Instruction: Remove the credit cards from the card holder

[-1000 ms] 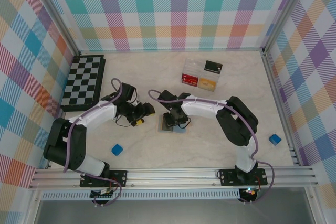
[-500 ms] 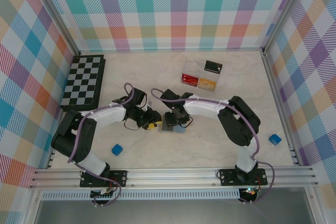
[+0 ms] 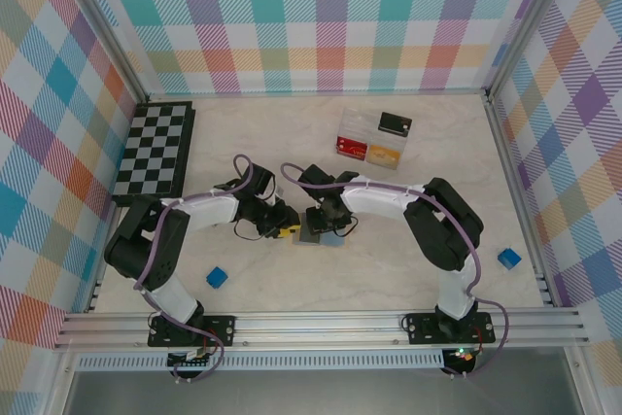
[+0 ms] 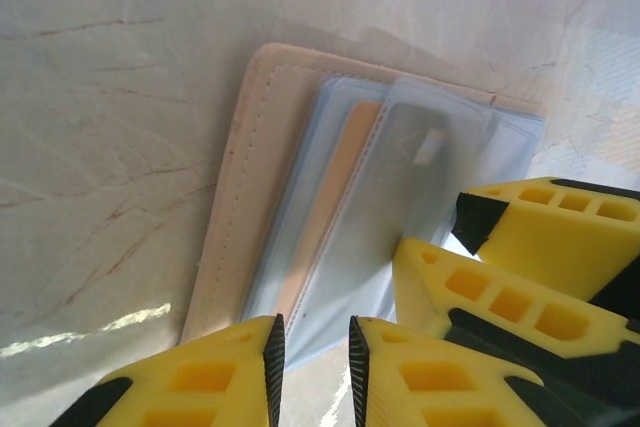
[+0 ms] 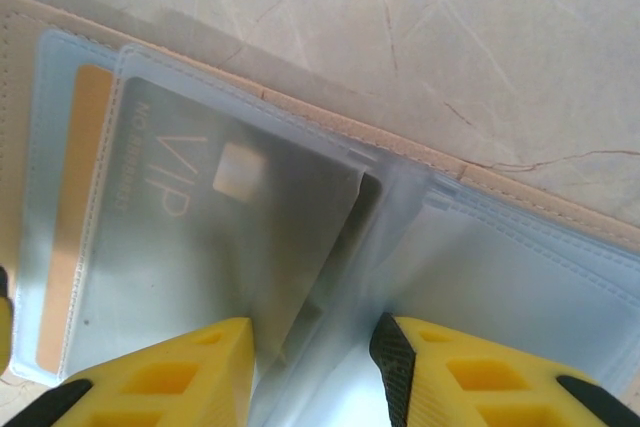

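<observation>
Card holder (image 4: 232, 187): tan rim, pale blue lining. VIP card (image 5: 230, 237): grey, pale lettering. My fingers (image 5: 170, 372): yellow, black pads. Table (image 4: 100, 97): cream, veined.

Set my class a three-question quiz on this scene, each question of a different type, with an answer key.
1. True or false: the card holder lies open on the table.
2. Which word is printed on the grey card in the clear sleeve? A) VIP B) BANK C) GIFT
3. How many blue cubes are on the table?

Key: 1 true; 2 A; 3 two.
</observation>
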Motion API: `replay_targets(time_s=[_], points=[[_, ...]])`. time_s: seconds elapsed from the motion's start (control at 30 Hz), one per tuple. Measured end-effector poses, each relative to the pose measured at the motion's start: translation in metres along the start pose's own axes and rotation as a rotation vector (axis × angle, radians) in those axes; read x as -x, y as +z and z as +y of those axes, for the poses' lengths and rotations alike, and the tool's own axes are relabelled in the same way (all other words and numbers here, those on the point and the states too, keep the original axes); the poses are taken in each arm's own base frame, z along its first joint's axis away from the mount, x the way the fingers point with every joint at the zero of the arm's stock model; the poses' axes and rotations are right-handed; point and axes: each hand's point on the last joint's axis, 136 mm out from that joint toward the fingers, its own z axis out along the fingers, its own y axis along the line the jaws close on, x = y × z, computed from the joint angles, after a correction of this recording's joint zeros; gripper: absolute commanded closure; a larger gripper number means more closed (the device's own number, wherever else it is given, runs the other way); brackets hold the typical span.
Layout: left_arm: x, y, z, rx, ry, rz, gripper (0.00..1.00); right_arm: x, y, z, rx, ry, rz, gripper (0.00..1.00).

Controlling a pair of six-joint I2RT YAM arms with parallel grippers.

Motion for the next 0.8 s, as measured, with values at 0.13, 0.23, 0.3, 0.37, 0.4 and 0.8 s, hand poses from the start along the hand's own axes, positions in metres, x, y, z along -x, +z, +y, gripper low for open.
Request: replay_targets(time_s=[0.13,0.23,0.3,0.37,0.4,0.8], points=[[0.0008,0.0035,-0.0006,-0.01,0.001,0.008,0.73,-0.0001,0.0002,0.0003,0.012,0.003,-0.005,0.61],[0.0004,0.005,-0.0015,-0.017,0.001,0.017,0.73,0.0,0.0003,0.0003,0.024,0.007,-0.005,0.62],[0.0013,0.0059,-0.0023,-0.021,0.004,0.016,0.73,-0.0002,0.0006,0.0004,0.032,0.009,-0.005,0.62],[0.0026,0.0068,-0.0028,-0.024,0.006,0.014,0.73,0.0,0.0002,0.0006,0.04,0.012,-0.007,0.62],[0.0032,0.0074,-0.0029,-0.024,0.006,0.014,0.72,0.0001,0.0002,0.0006,0.043,0.013,-0.007,0.62],[0.0036,0.009,-0.0013,-0.019,0.011,0.016,0.73,0.0001,-0.0001,0.0002,0.098,0.032,-0.009,0.63]])
